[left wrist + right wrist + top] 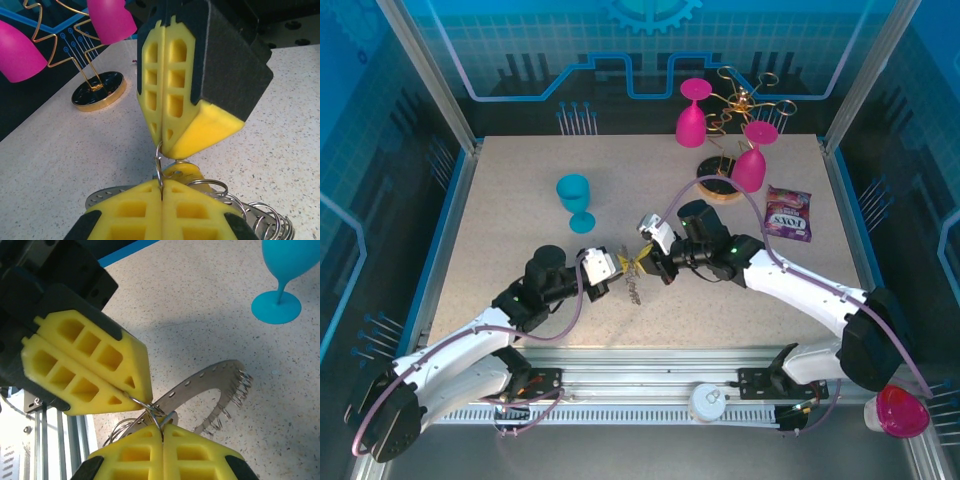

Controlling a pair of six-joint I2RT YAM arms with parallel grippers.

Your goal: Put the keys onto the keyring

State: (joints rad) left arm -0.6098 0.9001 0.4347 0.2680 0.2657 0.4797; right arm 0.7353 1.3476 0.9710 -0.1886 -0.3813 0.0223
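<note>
Here, one flat, dark grey, hole-punched keyring (200, 382) fringed with thin wire coils hangs in the air near the single blue goblet (576, 200). The ribbed yellow fingers of the left gripper (161, 197) and the right gripper (162, 436) are clamped on one coil.

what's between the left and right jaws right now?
A thin wire loop spans the gap, pinched in the shut jaws of the left gripper and right gripper; both wrist views show it, the keyring behind.
</note>
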